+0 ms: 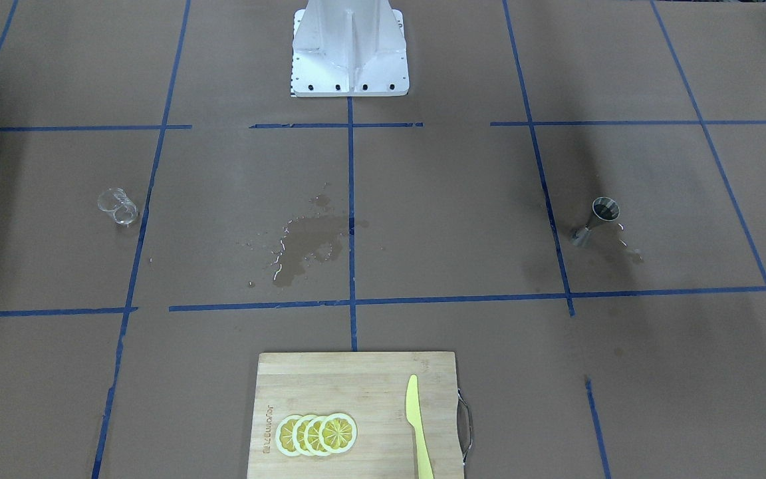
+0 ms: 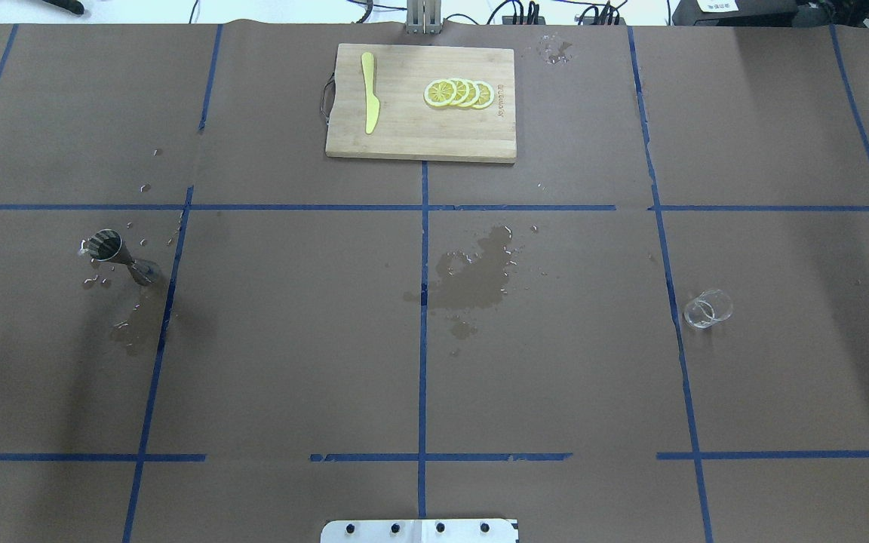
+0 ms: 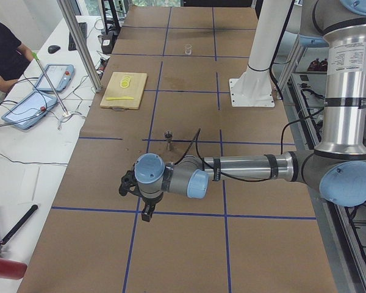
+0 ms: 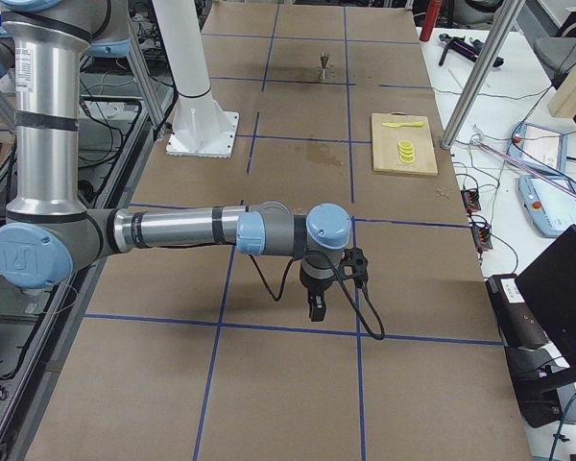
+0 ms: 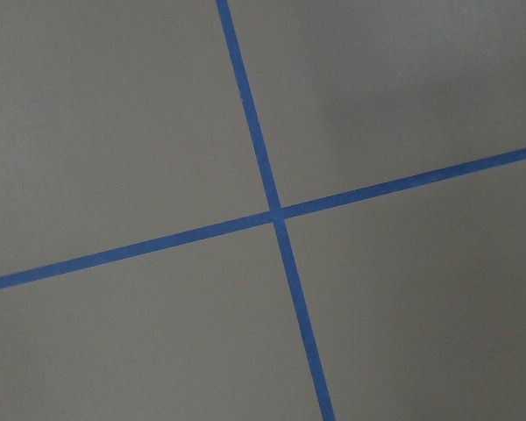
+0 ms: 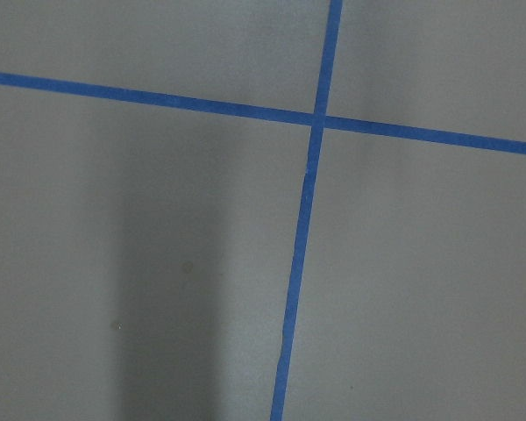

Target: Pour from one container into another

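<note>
A metal jigger (image 1: 599, 219) (image 2: 121, 256) stands upright on the robot's left half of the brown paper, with small wet spots around it. A small clear glass (image 1: 118, 206) (image 2: 706, 309) stands on the right half. Neither gripper shows in the overhead or front views. In the exterior left view my left gripper (image 3: 147, 213) points down over the table's near end, well short of the jigger (image 3: 168, 137). In the exterior right view my right gripper (image 4: 315, 307) points down over the other end. I cannot tell whether either is open or shut. Both wrist views show only paper and tape.
A wet spill (image 2: 480, 275) darkens the paper at the table's middle. A wooden cutting board (image 2: 404, 128) with lemon slices (image 2: 459, 93) and a yellow knife (image 2: 369, 102) lies at the far edge. The robot's base (image 1: 350, 53) stands at the near edge. Blue tape lines grid the table.
</note>
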Tool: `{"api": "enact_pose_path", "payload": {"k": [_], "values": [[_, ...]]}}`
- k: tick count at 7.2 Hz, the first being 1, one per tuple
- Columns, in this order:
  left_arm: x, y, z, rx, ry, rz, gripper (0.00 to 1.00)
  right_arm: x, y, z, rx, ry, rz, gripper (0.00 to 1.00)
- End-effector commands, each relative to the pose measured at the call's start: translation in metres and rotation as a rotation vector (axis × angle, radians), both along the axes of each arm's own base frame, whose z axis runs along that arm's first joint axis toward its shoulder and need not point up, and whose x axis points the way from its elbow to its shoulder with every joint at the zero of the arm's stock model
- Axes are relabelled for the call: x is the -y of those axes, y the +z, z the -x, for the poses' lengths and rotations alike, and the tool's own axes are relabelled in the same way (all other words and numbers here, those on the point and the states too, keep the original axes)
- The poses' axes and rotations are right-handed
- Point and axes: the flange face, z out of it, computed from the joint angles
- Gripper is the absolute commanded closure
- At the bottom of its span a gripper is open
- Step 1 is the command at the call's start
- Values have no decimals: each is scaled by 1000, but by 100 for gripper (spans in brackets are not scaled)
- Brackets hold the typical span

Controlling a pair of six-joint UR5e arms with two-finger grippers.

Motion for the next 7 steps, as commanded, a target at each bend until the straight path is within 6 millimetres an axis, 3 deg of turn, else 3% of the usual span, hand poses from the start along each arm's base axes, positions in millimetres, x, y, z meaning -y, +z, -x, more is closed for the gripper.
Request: {"api": "enact_pose_path", "payload": {"k": [1,3,5,6,7], "values": [[-5,-12,1,-1,-23,81,0,-5,4,-34,31,82,12,0],[-16,-46,4,7,-160,176,0,-8,5,-45,32,118,24,0],[-17,-41,12,99,-181,157,0,-11,5,-52,32,156,35,0],[-19,-40,13,101,-183,159,0,-10,22,-51,34,189,31,0],[-19,-40,13,101,-183,159,0,-14,27,-51,35,261,21,0]]}}
